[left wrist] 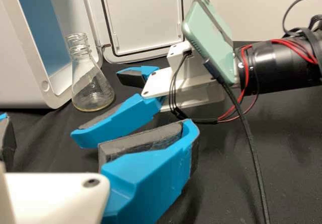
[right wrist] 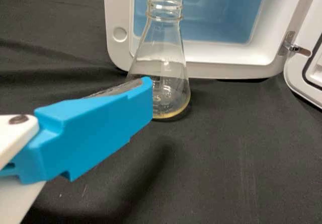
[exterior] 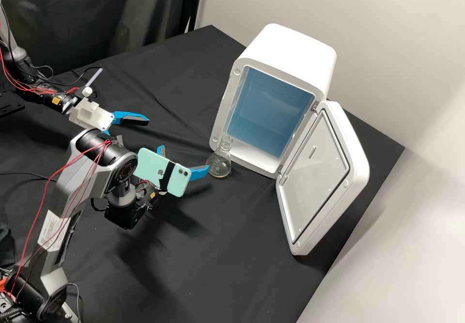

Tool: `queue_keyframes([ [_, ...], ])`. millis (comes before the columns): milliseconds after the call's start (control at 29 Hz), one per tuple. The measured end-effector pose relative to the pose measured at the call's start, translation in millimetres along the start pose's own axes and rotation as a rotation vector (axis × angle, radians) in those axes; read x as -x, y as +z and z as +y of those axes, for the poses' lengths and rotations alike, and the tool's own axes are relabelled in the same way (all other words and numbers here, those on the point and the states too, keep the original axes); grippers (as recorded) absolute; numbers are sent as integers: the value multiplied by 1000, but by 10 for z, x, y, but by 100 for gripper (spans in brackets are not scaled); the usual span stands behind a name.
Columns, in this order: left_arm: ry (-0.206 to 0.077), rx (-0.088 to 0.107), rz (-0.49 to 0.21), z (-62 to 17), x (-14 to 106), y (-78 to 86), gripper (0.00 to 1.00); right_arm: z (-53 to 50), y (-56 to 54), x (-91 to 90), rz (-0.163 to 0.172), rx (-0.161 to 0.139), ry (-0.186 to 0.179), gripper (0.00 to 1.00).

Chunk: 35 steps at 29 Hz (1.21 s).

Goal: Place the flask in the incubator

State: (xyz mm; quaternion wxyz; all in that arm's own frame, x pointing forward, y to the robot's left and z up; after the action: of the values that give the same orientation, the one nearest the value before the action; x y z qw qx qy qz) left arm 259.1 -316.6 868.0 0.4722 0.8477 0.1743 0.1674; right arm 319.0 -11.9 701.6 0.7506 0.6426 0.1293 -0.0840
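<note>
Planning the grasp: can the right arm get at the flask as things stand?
Probably yes. The flask stands upright on the bench before the open incubator. The right gripper is close by, its fingers open, with nothing between. The incubator's front edge just behind leaves little room.

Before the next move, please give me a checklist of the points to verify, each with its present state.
1. Incubator door open: ok, swung wide.
2. Flask upright on the bench before the opening: ok.
3. Flask capped: not ok, mouth open.
4. Right claw open: ok.
5. Flask between the right claw's fingers: cannot tell; one finger reaches beside its base.
6. Left claw apart from the flask: ok, but near the right claw.
</note>
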Motion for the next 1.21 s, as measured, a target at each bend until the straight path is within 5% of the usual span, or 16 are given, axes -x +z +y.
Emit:
queue_keyframes([
  [138, -5, 1, -3, -12, 7, 11, 100, 59, -18, -67, 23, -37, 19, 100],
  [310, -4, 0, -14, -10, 8, 33, 100, 151, -50, -160, 56, -117, 48, 100],
  [517, -5, -2, -16, -11, 8, 35, 100, 240, -104, -280, 82, -161, 65, 100],
  [931, -5, -2, -16, -11, 8, 35, 100, 272, -86, -504, 85, -155, 72, 100],
  [1207, -5, 8, -16, -11, 8, 35, 100, 315, 110, -584, 40, -146, 91, 100],
])
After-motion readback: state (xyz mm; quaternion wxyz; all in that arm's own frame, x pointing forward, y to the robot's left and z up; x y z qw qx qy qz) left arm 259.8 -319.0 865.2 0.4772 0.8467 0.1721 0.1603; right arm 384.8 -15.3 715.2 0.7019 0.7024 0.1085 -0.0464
